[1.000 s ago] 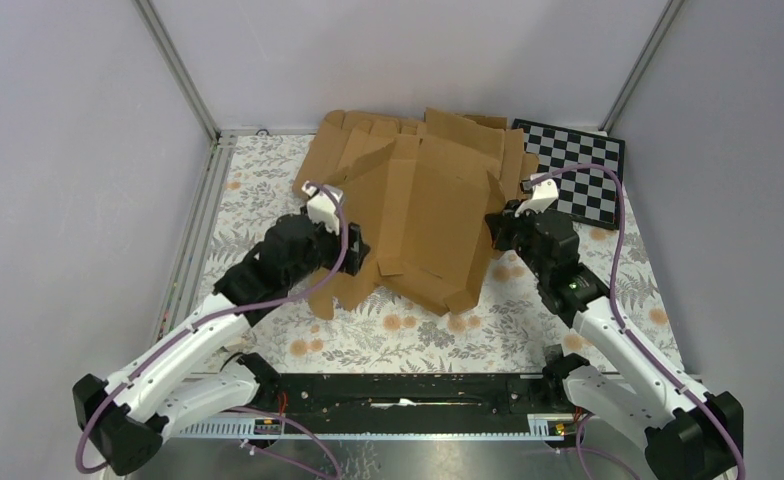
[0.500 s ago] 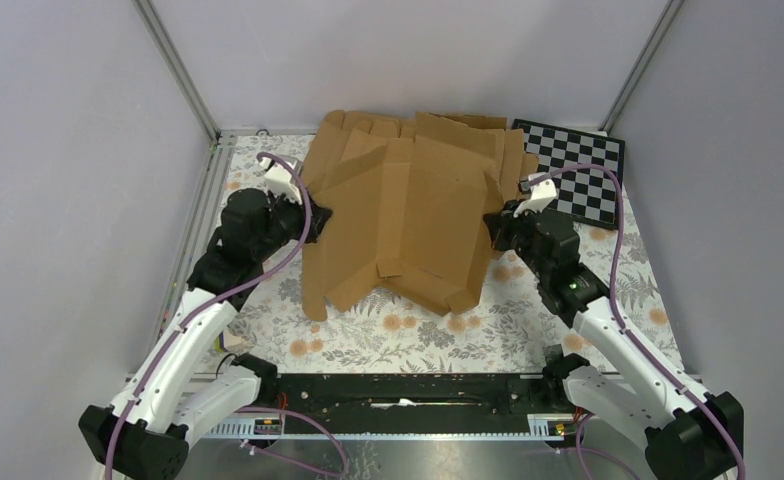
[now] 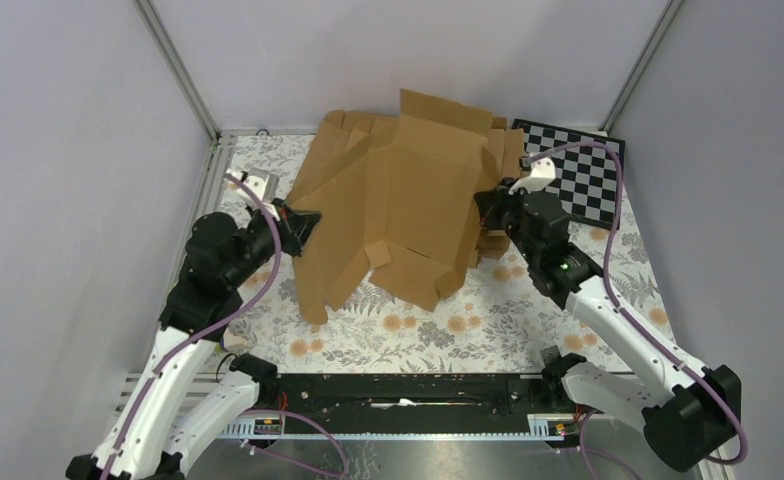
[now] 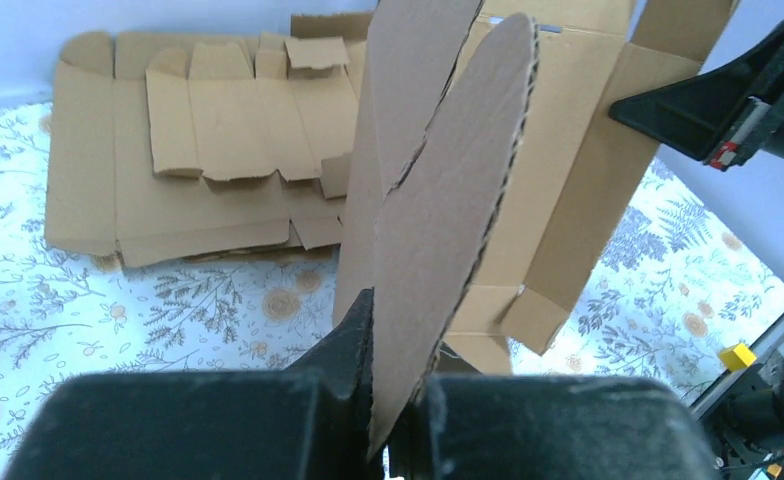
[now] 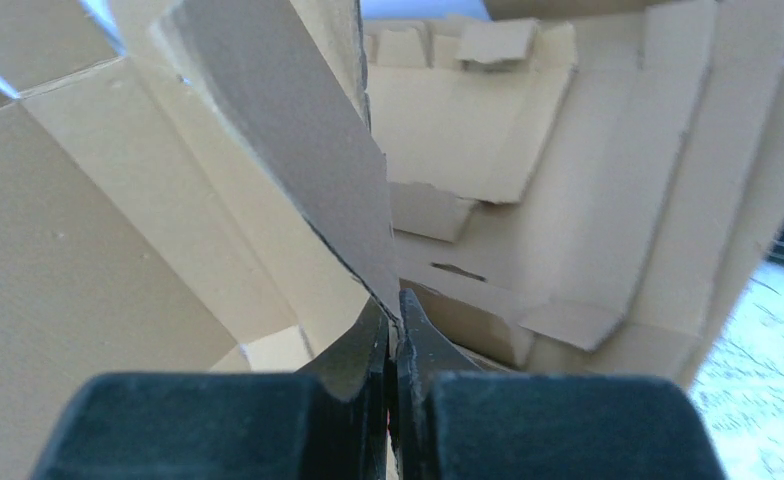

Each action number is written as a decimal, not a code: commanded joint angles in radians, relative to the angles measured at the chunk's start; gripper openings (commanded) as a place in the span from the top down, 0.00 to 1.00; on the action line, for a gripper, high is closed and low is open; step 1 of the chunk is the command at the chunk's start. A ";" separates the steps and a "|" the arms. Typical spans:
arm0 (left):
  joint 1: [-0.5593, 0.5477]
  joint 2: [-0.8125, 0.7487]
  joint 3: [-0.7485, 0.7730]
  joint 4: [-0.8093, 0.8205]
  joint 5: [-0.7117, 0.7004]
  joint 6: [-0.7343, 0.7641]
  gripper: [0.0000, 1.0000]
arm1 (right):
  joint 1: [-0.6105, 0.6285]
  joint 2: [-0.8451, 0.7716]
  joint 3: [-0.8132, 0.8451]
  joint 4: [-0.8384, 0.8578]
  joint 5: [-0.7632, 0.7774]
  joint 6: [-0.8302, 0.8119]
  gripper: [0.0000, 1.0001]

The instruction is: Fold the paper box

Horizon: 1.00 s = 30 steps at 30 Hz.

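One paper box point(image 3: 418, 195), held up tilted over the middle of the floral tabletop point(image 3: 408, 335). Left end effector point(image 3: 301, 222) pinches its left flap; right end effector point(image 3: 481, 205) pinches its right flap. Flat cardboard blanks point(image 4: 168, 150) lie just behind; checkerboard point(image 3: 583, 165) far right.

no readable text, labels or numbers

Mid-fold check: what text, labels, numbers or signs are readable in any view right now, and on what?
No readable text in any view.
Paper box: plain brown, no print.
Checkerboard: squares only, no characters.
Small red patch near the right edge of the left wrist view: too small to read.
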 commanded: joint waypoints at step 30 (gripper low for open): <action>0.006 -0.161 -0.156 -0.004 -0.100 -0.008 1.00 | 0.571 0.568 -0.055 1.050 0.985 -0.298 1.00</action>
